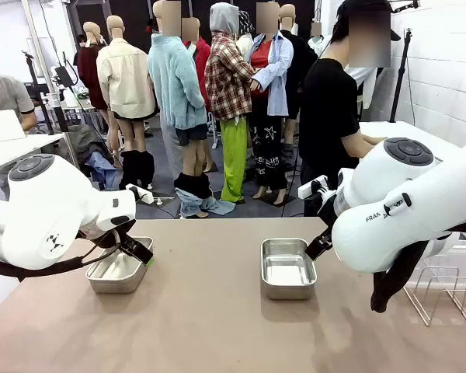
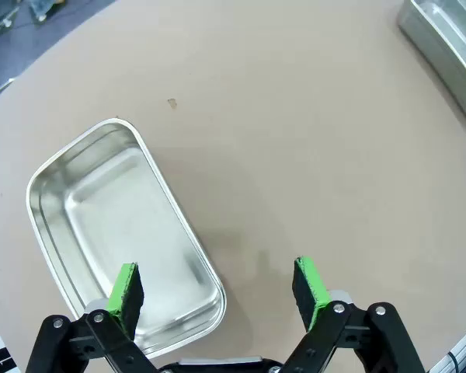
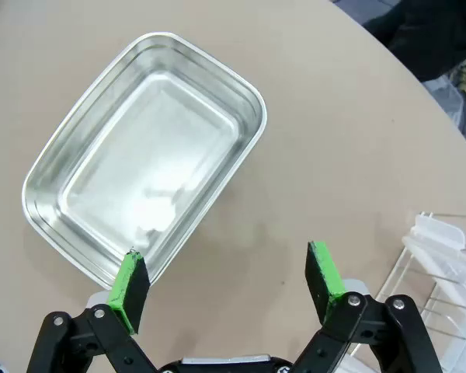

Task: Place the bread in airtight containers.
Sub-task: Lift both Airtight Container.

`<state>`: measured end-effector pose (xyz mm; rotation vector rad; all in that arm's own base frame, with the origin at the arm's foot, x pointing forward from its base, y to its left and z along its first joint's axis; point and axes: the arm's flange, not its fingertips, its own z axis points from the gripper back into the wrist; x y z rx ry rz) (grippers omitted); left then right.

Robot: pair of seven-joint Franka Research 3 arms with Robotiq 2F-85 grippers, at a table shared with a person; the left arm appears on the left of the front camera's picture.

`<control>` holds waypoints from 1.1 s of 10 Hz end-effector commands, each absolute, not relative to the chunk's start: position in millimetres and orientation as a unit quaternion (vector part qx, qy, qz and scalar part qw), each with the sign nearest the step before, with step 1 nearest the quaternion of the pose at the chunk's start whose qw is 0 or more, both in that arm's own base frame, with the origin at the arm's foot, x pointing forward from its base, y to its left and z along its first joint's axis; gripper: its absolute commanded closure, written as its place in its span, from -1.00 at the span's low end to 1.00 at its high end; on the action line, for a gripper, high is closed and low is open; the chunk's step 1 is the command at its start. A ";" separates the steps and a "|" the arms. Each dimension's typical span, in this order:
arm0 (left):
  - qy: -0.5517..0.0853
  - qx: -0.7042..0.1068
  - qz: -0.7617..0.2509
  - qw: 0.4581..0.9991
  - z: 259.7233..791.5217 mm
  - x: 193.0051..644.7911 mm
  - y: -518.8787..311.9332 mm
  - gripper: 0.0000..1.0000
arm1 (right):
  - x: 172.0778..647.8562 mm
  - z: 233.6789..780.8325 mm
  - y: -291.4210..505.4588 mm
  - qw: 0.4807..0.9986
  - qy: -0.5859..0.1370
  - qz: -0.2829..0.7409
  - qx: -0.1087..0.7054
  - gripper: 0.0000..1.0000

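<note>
Airtight containers sit apart on the bench [image 1: 210,326], and we see two shallow stainless-steel tins with rounded corners and open tops. Each lies flat with its long axis running from our side toward the far side. Our left tin [image 1: 115,285] shows only its bare, shiny floor. The left fingers [image 1: 140,252] hang wide open above its corner, one pad over steel and one over bench. Our right tin [image 1: 287,291] near the middle is just as bare inside. The right fingers [image 1: 320,247] are spread wide beside its edge, near a wire rack [image 1: 443,291].
</note>
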<state>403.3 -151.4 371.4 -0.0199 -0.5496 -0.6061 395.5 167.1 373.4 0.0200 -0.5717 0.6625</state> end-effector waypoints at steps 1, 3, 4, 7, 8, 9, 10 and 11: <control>-0.267 -0.010 -0.295 0.917 371.4 403.3 -151.4 -1.00 | 395.5 373.4 167.1 0.906 -0.277 0.321 0.010 -1.00; -0.267 -0.010 -0.295 0.917 371.4 403.3 -151.4 -1.00 | 395.5 373.4 167.1 0.906 -0.277 0.321 0.010 -1.00; -0.267 -0.010 -0.295 0.917 371.4 403.3 -151.4 -1.00 | 395.5 373.4 167.1 0.906 -0.277 0.321 0.010 -1.00; -0.267 -0.010 -0.295 0.917 371.4 403.3 -151.4 -1.00 | 395.5 373.4 167.1 0.906 -0.277 0.321 0.010 -1.00; -0.267 -0.010 -0.295 0.917 371.4 403.3 -151.4 -1.00 | 395.5 373.4 167.1 0.906 -0.277 0.321 0.010 -1.00; -0.267 -0.010 -0.296 0.917 371.4 403.0 -152.3 -1.00 | 395.5 373.4 167.2 0.906 -0.277 0.321 0.009 -1.00; -0.302 0.036 -0.294 0.906 405.4 400.4 -139.5 -1.00 | 395.6 402.1 154.1 0.893 -0.318 0.319 -0.001 -1.00; -0.324 0.062 -0.290 0.898 435.4 395.7 -125.9 -1.00 | 395.3 430.9 142.3 0.885 -0.346 0.311 0.000 -1.00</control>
